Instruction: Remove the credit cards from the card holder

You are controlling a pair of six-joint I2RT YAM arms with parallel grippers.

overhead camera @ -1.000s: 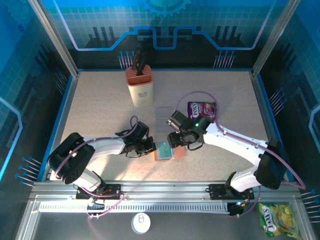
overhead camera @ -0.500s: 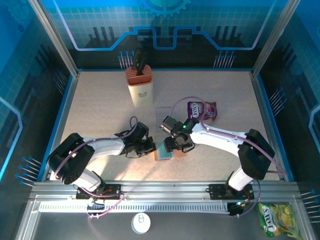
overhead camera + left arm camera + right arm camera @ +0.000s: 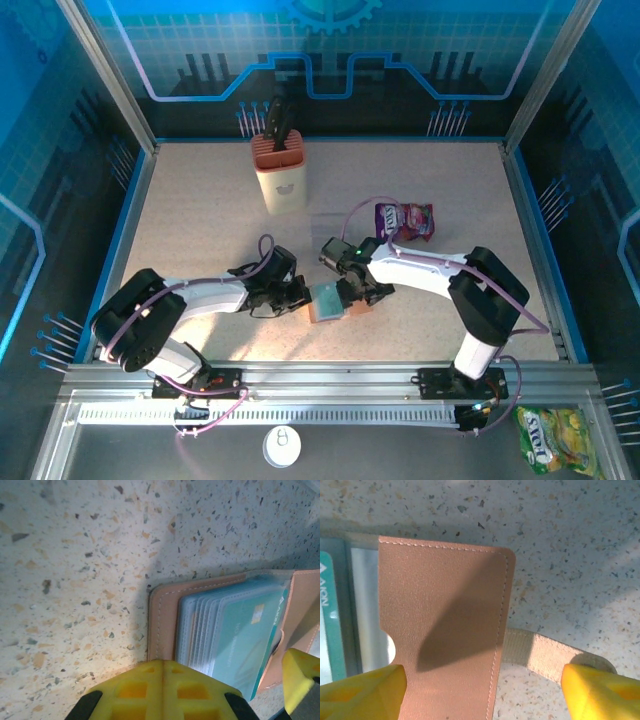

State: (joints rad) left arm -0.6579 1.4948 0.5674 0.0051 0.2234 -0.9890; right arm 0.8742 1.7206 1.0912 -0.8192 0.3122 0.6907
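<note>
Speckled tabletop (image 3: 200, 200) | wallet (image 3: 161, 620) lies open near the middle of the front edge, blue cards (image 3: 240, 630) tucked in its pockets | my left gripper (image 3: 162, 687) is squeezed tight by its left flap | my right gripper (image 3: 480, 680) is spread wide over its right flap | step: no card out yet, I think | next: pinch one card's edge and slide it out.

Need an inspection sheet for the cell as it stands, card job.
Surface: speckled table, no spills seen.
Job's things: card holder lies open; credit cards sit in its sleeves, a teal one facing up.
Clutter: knife block at the back; purple snack packet behind the right arm.
Tools: left tool shut at the holder's edge; right tool open over the holder.
Cables: purple cables loop off both arms, clear of the holder.
Surroundings: blue panels; yellow packet off the table, near right corner.
</note>
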